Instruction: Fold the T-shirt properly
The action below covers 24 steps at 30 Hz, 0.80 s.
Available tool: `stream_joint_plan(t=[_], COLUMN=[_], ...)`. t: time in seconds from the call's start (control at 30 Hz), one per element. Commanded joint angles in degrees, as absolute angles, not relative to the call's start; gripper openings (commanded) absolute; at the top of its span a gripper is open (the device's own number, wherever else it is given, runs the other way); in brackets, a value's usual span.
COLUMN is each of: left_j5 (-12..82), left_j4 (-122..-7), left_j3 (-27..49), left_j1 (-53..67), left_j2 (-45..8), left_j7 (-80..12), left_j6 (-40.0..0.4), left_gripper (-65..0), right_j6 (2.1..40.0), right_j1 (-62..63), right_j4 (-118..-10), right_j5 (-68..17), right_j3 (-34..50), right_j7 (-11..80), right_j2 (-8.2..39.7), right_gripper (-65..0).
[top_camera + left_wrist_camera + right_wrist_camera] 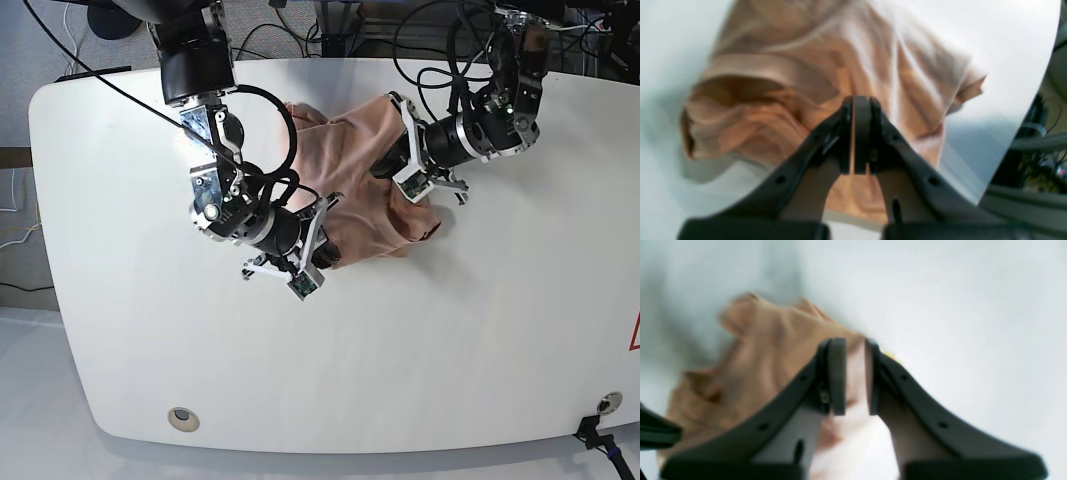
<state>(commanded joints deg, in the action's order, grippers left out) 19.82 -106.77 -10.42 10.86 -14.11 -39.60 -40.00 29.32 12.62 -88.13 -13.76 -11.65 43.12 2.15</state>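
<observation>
1. The right gripper (322, 222), on the left in the base view, has its jaws slightly parted around a fold of the T-shirt (345, 180), which lies bunched near the table's (120, 330) far edge.
2. The left gripper (392, 160) looks clenched on cloth, though blur leaves doubt.
3. Lift both edges together, keeping the fabric taut.

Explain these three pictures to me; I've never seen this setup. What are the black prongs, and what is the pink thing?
Two robot arms work over a white table, seen from above in the base view. The other two pictures come from cameras on the wrists, looking along the grippers. The pink thing is a crumpled T-shirt. The left gripper has its jaws pressed together, seemingly pinching cloth, though blur leaves that unsure. The right gripper stands slightly open over the shirt's edge.
</observation>
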Motion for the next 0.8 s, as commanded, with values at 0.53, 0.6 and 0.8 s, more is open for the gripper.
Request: stream_joint_plan(t=[0.53,0.6,0.8], left_j5=[17.98,17.98,17.98], left_j4=[-83.74,-81.8,-81.27], left_j3=[-11.38,-11.38,-11.56], left_j1=[3.47,2.15,-1.8], left_j2=[-14.55,-14.99,-16.84], left_j7=[-33.98,-33.89,-33.89], left_j6=[-40.0,-40.0,-40.0], left_gripper=[-65.0,-65.0,-65.0], right_j6=[29.23,29.23,29.23], right_j1=[11.82,10.68,4.79], right_j4=[-71.6,-72.66,-82.24], right_j5=[-14.2,-14.2,-13.76], right_j3=[-11.65,-11.47,-7.52], right_j7=[29.85,29.85,32.13], right_j2=[5.05,5.76,6.46], right_gripper=[-65.0,-65.0,-65.0])
